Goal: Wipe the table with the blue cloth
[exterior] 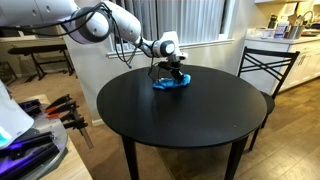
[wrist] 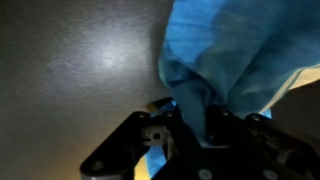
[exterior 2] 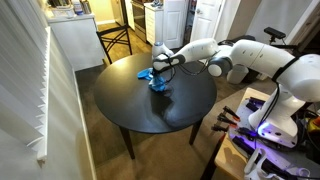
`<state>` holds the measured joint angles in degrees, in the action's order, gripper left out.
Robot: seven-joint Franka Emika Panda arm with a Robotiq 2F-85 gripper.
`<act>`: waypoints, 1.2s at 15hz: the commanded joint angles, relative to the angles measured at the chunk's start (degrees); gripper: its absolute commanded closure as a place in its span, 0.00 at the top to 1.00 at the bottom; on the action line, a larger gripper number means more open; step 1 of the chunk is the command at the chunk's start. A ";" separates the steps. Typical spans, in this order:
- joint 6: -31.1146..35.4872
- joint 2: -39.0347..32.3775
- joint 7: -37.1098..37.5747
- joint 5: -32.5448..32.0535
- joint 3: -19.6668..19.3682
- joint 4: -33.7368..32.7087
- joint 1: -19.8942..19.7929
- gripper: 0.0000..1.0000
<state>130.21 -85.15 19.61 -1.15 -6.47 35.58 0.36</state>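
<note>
Mostly, bunched blue cloth [wrist: 215, 60] hides where the end effector [wrist: 200, 125] pinches it.

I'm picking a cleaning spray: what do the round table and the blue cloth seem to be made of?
The round table: likely painted or stained wood, black, satin finish; the wrist view shows soft glare on a finely textured top. The blue cloth: soft fabric, perhaps microfibre, matte; it bunches in loose folds.

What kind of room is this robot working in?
Probably a home dining area: a round black table, a dining chair beside it, and a kitchen counter behind.
</note>
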 commanded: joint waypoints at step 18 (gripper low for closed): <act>-29.57 3.45 -24.75 1.08 9.23 -0.59 -7.83 0.08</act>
<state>104.05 -82.52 -4.90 -0.07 3.24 34.76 -5.96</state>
